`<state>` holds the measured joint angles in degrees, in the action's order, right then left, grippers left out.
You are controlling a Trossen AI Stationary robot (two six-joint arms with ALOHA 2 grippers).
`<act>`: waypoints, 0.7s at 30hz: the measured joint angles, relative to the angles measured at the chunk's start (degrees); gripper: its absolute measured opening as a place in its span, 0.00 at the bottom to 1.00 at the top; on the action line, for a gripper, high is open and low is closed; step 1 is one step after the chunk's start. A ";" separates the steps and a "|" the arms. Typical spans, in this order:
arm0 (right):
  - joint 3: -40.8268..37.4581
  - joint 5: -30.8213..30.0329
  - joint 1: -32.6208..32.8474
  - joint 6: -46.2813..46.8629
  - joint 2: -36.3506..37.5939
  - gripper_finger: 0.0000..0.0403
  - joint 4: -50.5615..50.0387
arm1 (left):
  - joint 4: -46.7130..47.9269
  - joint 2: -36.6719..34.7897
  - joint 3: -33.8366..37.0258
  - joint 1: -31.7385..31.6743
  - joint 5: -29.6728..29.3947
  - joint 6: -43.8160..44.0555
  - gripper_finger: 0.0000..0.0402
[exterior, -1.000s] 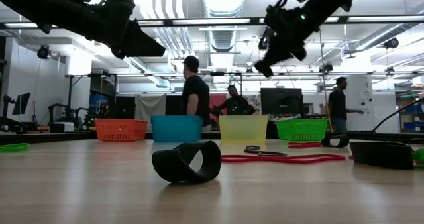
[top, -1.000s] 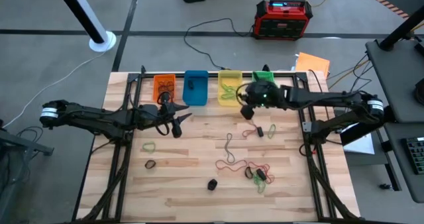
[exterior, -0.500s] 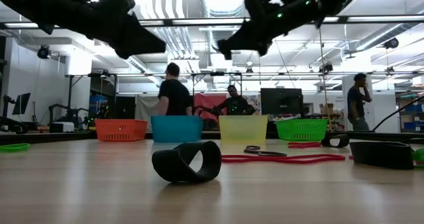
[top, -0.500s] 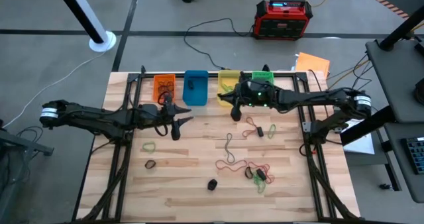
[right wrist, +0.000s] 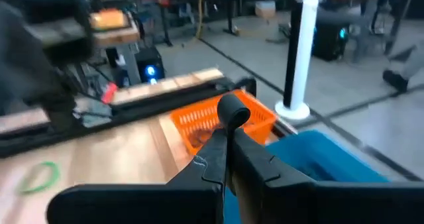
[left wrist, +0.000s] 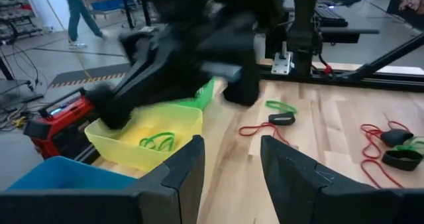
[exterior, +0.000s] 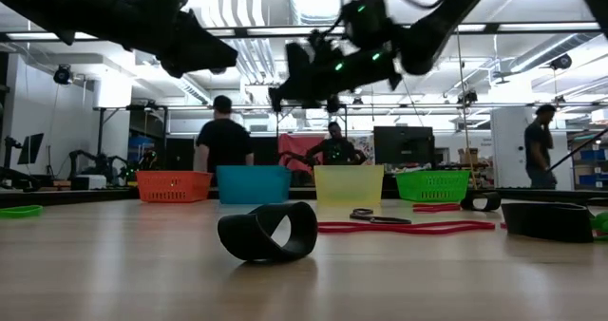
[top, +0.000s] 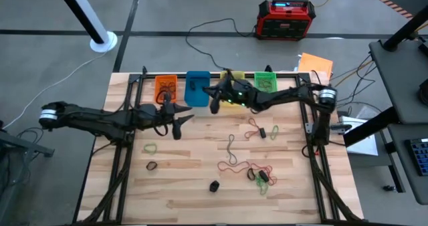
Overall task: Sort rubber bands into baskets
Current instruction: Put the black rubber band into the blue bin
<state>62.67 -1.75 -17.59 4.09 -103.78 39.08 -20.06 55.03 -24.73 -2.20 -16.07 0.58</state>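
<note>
Four baskets stand in a row at the table's far edge: orange [top: 166, 87], blue [top: 196, 89], yellow [top: 232, 91] and green [top: 266, 81]. My right arm partly covers the yellow one. My right gripper [top: 214, 106] is shut on a small black rubber band [right wrist: 232, 110]. It points level toward the table's left, at the blue basket's right side. My left gripper [top: 182, 122] hovers open in front of the orange basket, with nothing between its fingers [left wrist: 232, 144]. Loose rubber bands lie on the wood: a green one [top: 150, 147], a black one [top: 152, 166] and a red-green tangle [top: 257, 172]. My right gripper pinches the black rubber band between its two fingertips [right wrist: 224, 139]. A rounded bit of the band [right wrist: 233, 108] sticks out past the tips. The fingers lie level and point toward the table's left. The band is lifted clear, high over the table.
A black clump [top: 214, 185] and a red band with a black piece [top: 257, 129] lie mid-table. Dark frame rails [top: 124, 152] run along both table sides. A red-black box [top: 286, 17] sits on the floor beyond. People stand in the room behind [exterior: 221, 141].
My right gripper has swept toward the table's left along the far edge, from over the green and yellow baskets to the blue basket. It has tipped from pointing down to level and has stayed shut.
</note>
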 joint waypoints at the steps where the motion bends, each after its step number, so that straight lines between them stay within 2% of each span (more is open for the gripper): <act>1: 1.36 -0.01 -0.14 0.12 -1.42 0.02 -0.85 | 0.54 -0.41 0.00 0.00 -0.01 -0.01 0.33; 6: 8.03 -0.44 -0.33 -0.19 -6.97 0.02 -3.10 | 4.27 -2.92 0.00 0.00 -0.03 0.17 0.33; 9: 10.92 -4.06 -0.88 -0.64 -9.31 0.02 -6.88 | 6.06 -3.88 0.00 0.00 -0.56 0.05 0.33; 11: 13.04 -5.85 -1.33 -1.29 -10.83 0.02 -10.09 | 7.92 -4.37 0.00 0.02 -2.37 -0.55 0.33; 16: 16.83 -5.84 -2.53 -2.19 -12.60 0.02 -14.01 | 11.26 -4.45 0.00 -0.07 -9.52 -2.92 0.33; 21: 19.20 -5.78 -3.45 -3.24 -12.41 0.02 -19.61 | 15.17 -4.69 0.00 -0.96 -10.43 -4.76 0.33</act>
<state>81.87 -7.53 -21.04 0.85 -116.19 19.47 -4.89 50.34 -24.73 -3.16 -26.50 -4.18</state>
